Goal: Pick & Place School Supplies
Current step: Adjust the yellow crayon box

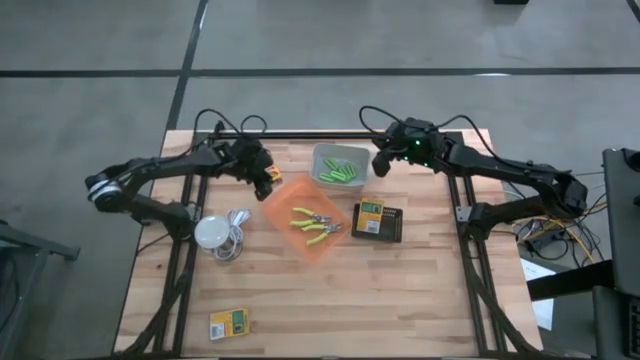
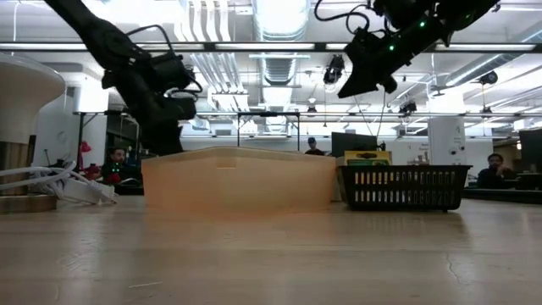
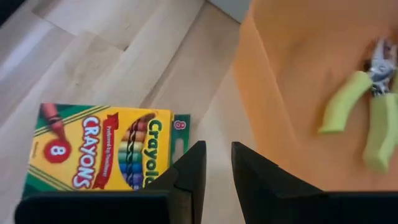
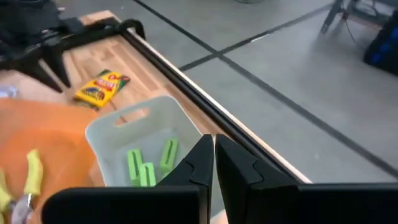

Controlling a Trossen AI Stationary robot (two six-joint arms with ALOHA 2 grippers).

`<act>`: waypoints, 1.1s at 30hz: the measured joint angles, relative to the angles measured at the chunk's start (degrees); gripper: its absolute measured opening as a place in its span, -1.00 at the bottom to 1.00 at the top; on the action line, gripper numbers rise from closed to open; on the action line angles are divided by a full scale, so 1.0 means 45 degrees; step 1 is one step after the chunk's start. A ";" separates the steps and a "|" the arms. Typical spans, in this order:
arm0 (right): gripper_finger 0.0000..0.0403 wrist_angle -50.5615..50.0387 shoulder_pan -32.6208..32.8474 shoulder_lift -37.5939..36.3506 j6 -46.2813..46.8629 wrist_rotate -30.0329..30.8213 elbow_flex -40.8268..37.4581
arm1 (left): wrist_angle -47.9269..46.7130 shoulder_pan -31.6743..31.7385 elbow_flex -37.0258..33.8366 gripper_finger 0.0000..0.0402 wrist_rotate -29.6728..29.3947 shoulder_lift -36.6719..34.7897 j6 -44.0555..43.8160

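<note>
A yellow-and-green crayon box [image 3: 99,149] lies flat on the table just left of the orange bin [image 1: 305,215], which holds two green-handled pliers [image 1: 315,224]. My left gripper [image 3: 217,168] hovers over the table between box and bin. It points down at a slant, with a narrow gap between its fingers and nothing in it. Lime-green markers [image 4: 149,163] lie in the grey bin [image 1: 340,165]. My right gripper [image 4: 212,162] is shut and empty, raised over that bin's far right side.
A white round thing with coiled cable [image 1: 215,232] sits at the left. A black basket [image 1: 378,221] right of the orange bin holds a printed box. Another yellow-and-green box [image 1: 231,322] lies near the front edge. People sit in the room behind.
</note>
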 joint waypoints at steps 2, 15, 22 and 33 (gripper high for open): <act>-0.91 -0.0040 0.0023 -0.0320 -0.0235 -0.0085 -0.0010 | -0.0089 -0.0053 0.0376 -0.60 -0.0019 0.0566 -0.0355; -0.91 -0.0012 0.0004 -0.3253 -0.0636 -0.1463 -0.1463 | -0.3564 -0.0048 0.2039 -0.60 -0.3326 0.1858 -0.0507; -0.91 0.0025 0.0015 -0.4558 0.0178 -0.1372 -0.2481 | -0.3618 -0.0484 0.2150 -0.60 -0.2790 0.1800 -0.0661; -0.91 0.0017 0.0015 -0.4833 0.1006 -0.1366 -0.2560 | -0.3156 -0.2350 0.2097 -0.60 -0.3118 0.1800 0.0047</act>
